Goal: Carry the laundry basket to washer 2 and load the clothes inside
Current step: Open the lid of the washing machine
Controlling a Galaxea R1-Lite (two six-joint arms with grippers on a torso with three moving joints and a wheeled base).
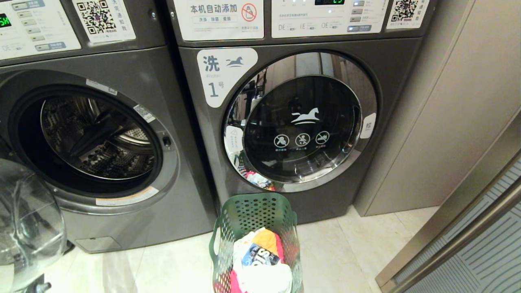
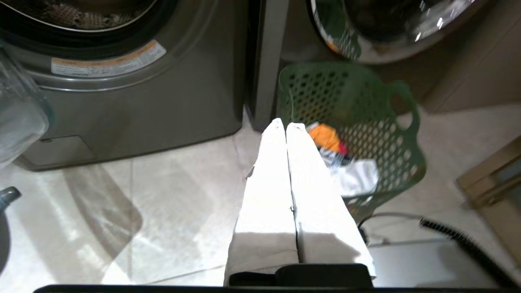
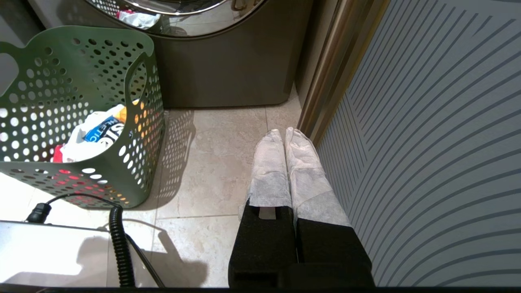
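Note:
The green laundry basket [image 1: 254,215] stands on the tiled floor in front of the washer labelled 1 [image 1: 301,122]. The clothes [image 1: 260,260] lie inside it: white with blue lettering, yellow-orange and pink-red. Washer 2 [image 1: 101,138], to the left, has its round door [image 1: 28,228] swung open and its steel drum empty; its number label is out of frame. My left gripper [image 2: 285,124] is shut and empty, low over the floor beside the basket [image 2: 366,106]. My right gripper [image 3: 283,131] is shut and empty, to the right of the basket [image 3: 81,69]. Neither arm shows in the head view.
The door of washer 1 is closed, with the basket reflected in its chrome rim. A grey cabinet wall [image 1: 447,122] and a striped panel [image 3: 427,142] close off the right side. A coiled black cable [image 3: 118,240] lies on my white base [image 3: 53,252].

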